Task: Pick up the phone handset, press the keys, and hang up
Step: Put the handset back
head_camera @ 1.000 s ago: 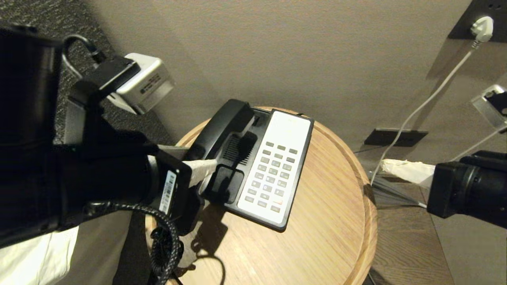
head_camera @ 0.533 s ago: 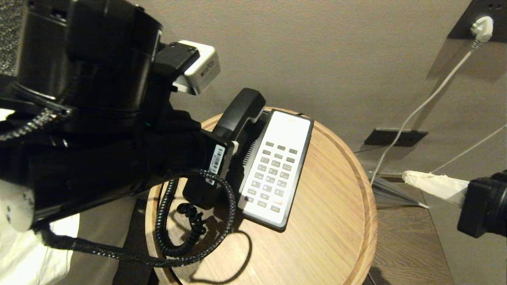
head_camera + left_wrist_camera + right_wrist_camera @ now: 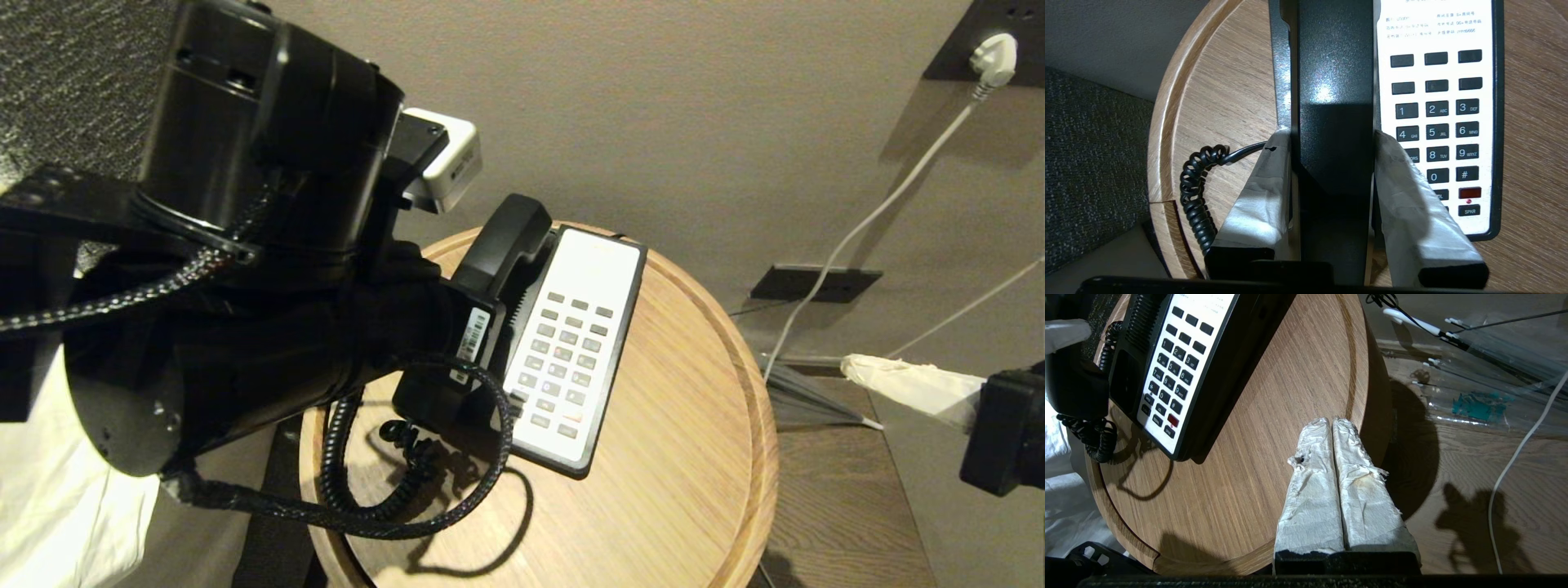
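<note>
The black phone handset [image 3: 502,237] is raised off the phone base [image 3: 608,392], its far end tilted up over the base's left side. My left gripper [image 3: 1332,136] is shut on the handset's [image 3: 1335,81] middle, one taped finger on each side. In the head view my left arm hides the grip. The black coiled cord [image 3: 408,445] hangs from the handset's near end onto the round wooden table [image 3: 678,457]. The white keypad with dark keys [image 3: 1437,122] lies uncovered beside the handset. My right gripper [image 3: 1331,421] is shut and empty, over the table's right edge, apart from the phone.
My left arm's braided cable [image 3: 490,457] loops over the table in front of the phone. A white plug [image 3: 992,57] and its wire run down the wall at the right. Wooden floor with clear plastic sheeting [image 3: 1478,404] lies right of the table, and white bedding [image 3: 49,506] to the left.
My left gripper has moved the held handset a little to the right. My right arm has drawn back to the right.
</note>
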Available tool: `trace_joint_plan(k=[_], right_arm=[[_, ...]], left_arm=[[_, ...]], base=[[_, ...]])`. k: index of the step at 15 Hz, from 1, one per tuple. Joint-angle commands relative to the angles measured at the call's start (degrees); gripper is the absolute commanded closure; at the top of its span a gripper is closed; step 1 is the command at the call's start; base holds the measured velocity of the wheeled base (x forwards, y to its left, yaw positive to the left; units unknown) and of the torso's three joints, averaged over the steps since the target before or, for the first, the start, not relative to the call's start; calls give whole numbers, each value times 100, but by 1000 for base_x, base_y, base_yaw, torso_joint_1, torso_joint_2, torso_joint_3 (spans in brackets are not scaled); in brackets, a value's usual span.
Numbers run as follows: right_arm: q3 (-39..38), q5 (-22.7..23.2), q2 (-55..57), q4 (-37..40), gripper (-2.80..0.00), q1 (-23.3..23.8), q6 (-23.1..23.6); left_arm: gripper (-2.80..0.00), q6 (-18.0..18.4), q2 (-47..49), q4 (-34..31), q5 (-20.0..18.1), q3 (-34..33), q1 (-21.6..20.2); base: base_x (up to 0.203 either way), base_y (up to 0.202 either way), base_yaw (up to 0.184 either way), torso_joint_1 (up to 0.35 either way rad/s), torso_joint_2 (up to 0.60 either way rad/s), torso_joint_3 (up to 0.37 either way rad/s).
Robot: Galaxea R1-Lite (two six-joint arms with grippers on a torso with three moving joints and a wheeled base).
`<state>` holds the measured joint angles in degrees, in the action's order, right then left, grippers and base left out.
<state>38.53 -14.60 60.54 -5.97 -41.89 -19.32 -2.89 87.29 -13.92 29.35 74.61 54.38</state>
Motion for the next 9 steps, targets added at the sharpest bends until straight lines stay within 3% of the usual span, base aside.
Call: trace_joint_plan(k=[1,9], right_arm=[[3,-7,-18,0,0,5,-17],[-74,-7,-174,88,0,233,-19]], left_arm=[[0,-58,64,-2,18,4,-5],[0,-124,201,20,9,-42,-7]], base=[[0,0,0,0,0,0],[0,0,0,0,0,0]])
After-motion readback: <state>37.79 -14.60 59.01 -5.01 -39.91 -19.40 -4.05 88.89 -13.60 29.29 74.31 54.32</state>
